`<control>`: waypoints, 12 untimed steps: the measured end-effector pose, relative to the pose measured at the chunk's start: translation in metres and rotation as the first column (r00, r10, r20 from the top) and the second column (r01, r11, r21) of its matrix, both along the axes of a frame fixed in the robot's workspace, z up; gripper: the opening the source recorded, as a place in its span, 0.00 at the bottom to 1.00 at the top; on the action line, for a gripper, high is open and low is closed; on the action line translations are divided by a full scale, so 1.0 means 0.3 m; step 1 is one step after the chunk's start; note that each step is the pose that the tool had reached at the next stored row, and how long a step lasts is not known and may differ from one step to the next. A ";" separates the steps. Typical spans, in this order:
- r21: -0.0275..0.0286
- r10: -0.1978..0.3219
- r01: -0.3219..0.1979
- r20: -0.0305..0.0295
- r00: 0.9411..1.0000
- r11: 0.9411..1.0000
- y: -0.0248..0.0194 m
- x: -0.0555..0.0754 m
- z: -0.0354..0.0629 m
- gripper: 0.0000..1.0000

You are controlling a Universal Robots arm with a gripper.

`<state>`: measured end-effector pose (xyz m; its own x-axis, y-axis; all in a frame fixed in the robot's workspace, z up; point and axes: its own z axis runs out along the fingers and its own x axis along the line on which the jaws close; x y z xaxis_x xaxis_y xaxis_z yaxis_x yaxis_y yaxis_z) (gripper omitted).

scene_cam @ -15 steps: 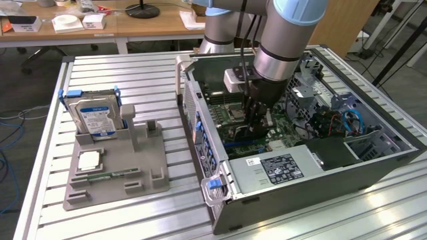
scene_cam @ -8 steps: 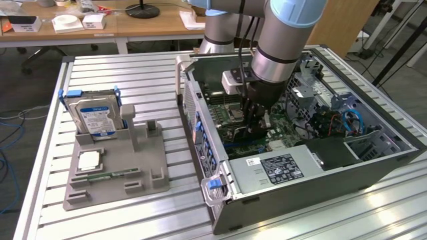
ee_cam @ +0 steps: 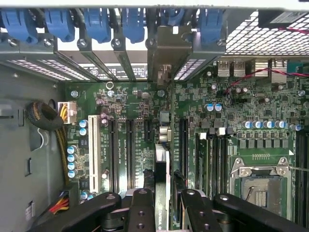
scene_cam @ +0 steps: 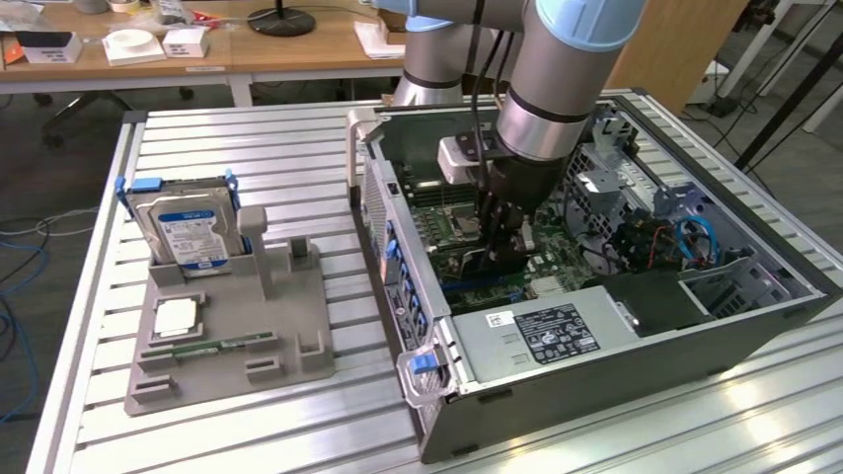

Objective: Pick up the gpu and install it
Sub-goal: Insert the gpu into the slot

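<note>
Exterior view: your gripper [scene_cam: 507,247] is down inside the open computer case [scene_cam: 737,316], low over the motherboard [scene_cam: 448,202], with the gpu [scene_cam: 522,237] pinched edge-on between the fingers. Wrist view: gripper [ee_cam: 162,203] clamped on the gpu [ee_cam: 162,169]; the card's long axis runs straight out from the fingers toward its metal bracket [ee_cam: 164,58] at the rear slot covers, parallel to the expansion slots [ee_cam: 129,150].

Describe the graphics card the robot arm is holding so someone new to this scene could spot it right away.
Start at the open grey computer case on the slatted metal table. Inside it, over the green motherboard, the black gripper holds the gpu, a thin dark card seen edge-on with a silvery bracket, standing upright, unlike the flat boards around it.
</note>
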<state>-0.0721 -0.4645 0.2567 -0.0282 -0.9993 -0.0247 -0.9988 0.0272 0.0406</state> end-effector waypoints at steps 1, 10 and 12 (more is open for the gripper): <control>0.000 0.000 0.000 0.000 1.000 1.000 0.001 0.000 0.000 0.26; 0.001 0.000 0.000 0.000 1.000 1.000 0.002 0.000 0.000 0.26; 0.001 0.000 0.000 0.000 1.000 1.000 0.002 0.000 0.000 0.26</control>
<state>-0.0722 -0.4639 0.2567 -0.0284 -0.9993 -0.0256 -0.9988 0.0273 0.0406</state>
